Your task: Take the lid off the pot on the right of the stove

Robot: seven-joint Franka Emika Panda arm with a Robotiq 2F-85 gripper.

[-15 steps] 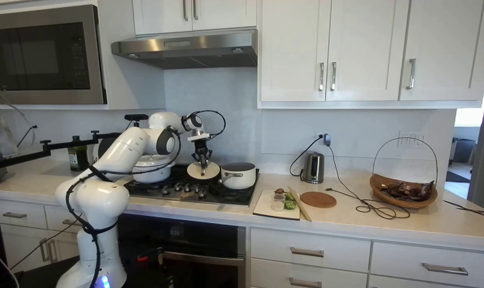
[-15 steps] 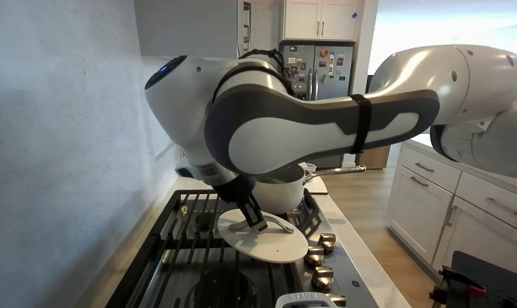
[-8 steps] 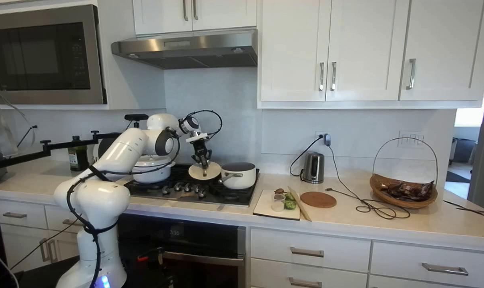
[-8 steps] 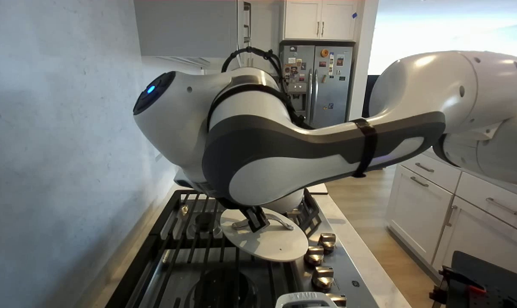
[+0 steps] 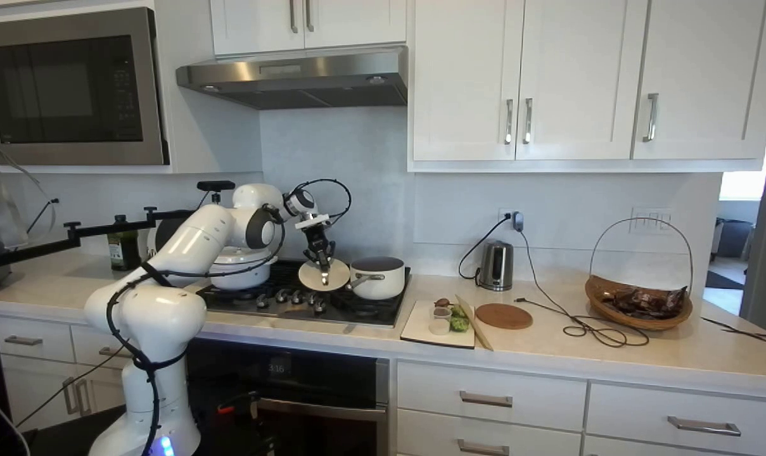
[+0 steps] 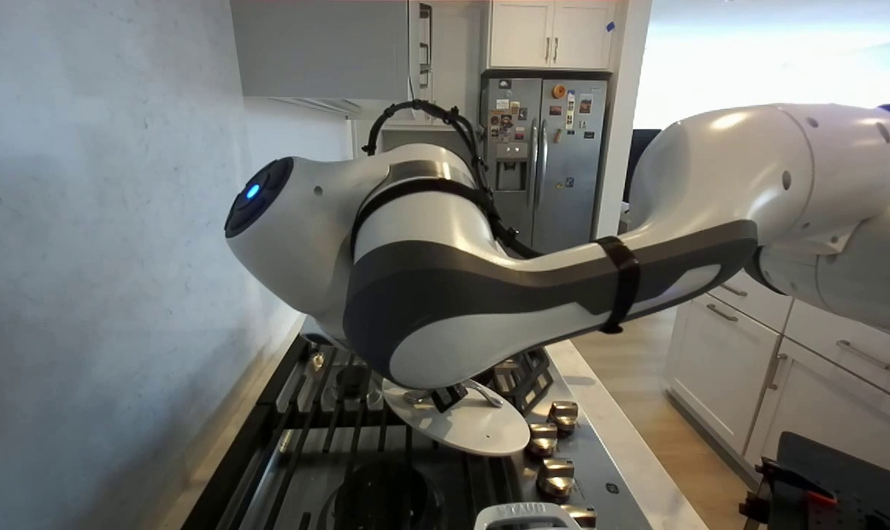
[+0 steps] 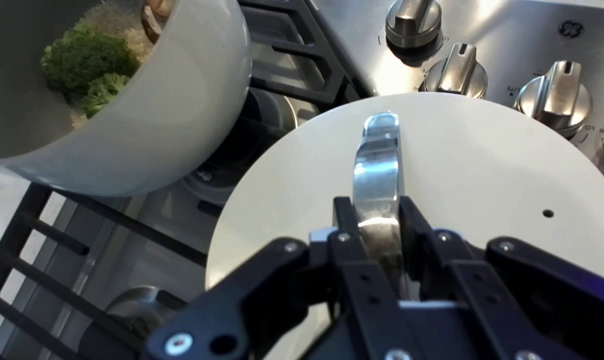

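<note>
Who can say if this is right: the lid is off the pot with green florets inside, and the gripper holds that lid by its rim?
Only "rim" is wrong: in the wrist view, the gripper holds the lid by its handle. The lid is off the pot with green florets inside.

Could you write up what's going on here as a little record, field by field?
Pot: white, uncovered, at the stove's right in an exterior view
Food: green florets, probably broccoli, and something brown, in the pot
Lid: off the pot, tilted; contact with the stove unclear
Gripper: closed on the lid's handle
Other cookware: second white pot, at the stove's left
</note>
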